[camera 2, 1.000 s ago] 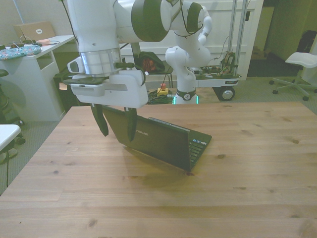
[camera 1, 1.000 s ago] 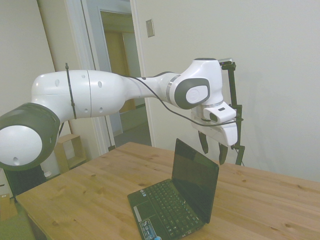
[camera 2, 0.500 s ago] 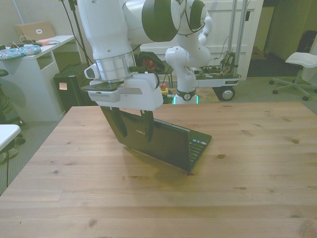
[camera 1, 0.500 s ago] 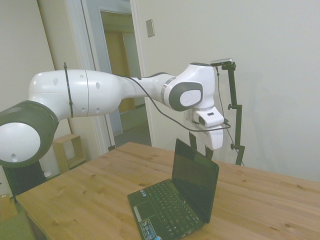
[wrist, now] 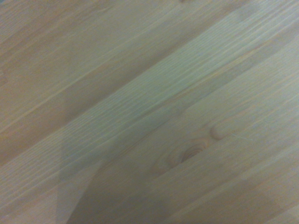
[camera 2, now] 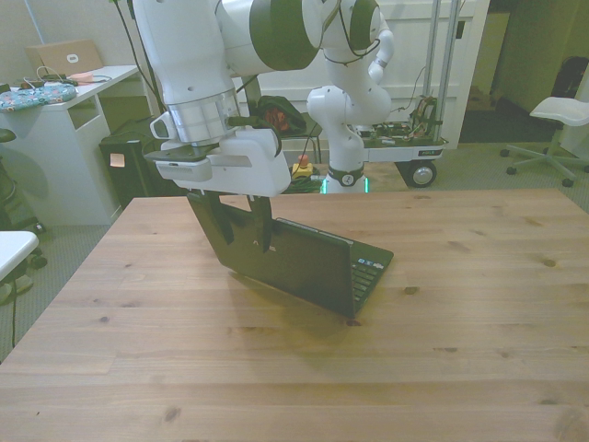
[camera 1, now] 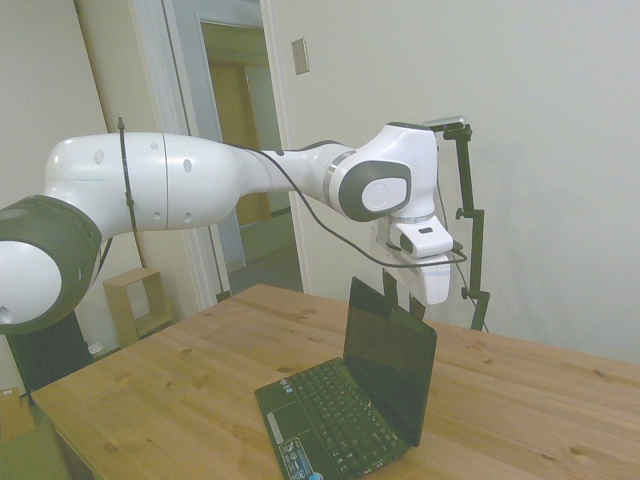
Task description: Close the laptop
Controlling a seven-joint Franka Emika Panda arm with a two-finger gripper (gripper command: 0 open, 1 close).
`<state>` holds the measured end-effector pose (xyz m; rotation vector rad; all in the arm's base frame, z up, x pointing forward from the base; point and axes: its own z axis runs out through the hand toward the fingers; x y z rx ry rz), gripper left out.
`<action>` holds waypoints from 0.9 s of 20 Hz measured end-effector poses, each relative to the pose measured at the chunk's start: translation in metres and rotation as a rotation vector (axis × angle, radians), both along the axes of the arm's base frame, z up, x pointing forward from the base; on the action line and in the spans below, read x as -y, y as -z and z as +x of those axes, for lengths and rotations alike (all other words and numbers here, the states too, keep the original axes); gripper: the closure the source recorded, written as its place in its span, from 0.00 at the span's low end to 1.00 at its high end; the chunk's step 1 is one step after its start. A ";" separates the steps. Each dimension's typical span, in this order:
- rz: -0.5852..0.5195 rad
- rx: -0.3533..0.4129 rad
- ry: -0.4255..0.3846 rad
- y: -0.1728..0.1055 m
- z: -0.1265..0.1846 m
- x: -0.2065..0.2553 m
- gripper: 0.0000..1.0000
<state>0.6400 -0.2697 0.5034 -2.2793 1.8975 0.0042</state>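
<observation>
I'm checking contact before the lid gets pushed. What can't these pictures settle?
- Whether the white arm's gripper touches the small dark netbook laptop: its fingers overlap the lid in both wide views.
- Keyboard and screen: hidden by the lid, front view.
- Palm-rest stickers: too small, side view.
- Wrist view: only blurred wooden table.

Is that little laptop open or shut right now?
Open: the laptop has its screen standing nearly upright above the exposed keyboard, with the gripper behind the lid's top edge.

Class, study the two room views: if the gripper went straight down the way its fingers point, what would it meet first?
Probably the wooden table behind the laptop lid, since the gripper hangs just behind its top edge; depth is unclear, so it might graze the lid.
</observation>
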 end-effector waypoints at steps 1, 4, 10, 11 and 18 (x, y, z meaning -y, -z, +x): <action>0.001 -0.002 0.003 0.001 -0.001 0.002 1.00; 0.003 -0.012 0.009 0.006 -0.002 0.007 1.00; 0.005 -0.017 0.009 0.007 -0.002 0.007 1.00; 0.006 -0.019 0.009 0.007 -0.002 0.007 1.00; 0.008 -0.023 0.008 0.008 -0.003 0.007 1.00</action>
